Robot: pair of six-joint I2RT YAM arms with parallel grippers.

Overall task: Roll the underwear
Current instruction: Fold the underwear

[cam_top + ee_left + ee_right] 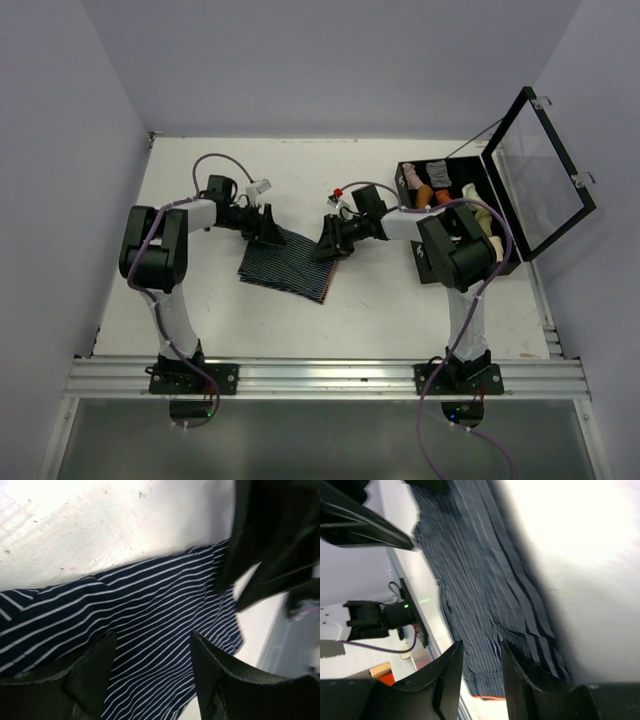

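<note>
The underwear [290,262] is navy with thin white stripes and lies flat in the middle of the white table. My left gripper [268,230] is at its far left corner; in the left wrist view the open gripper [152,652] hovers over the striped cloth [150,610]. My right gripper [330,242] is at its far right edge; in the right wrist view the gripper [480,652] is open over the cloth [470,580], holding nothing. The right gripper's dark fingers [260,540] show in the left wrist view.
A black case [500,245] with its clear lid [545,175] open stands at the right, holding several rolled garments [430,190]. The table's front rail [320,378] carries both arm bases.
</note>
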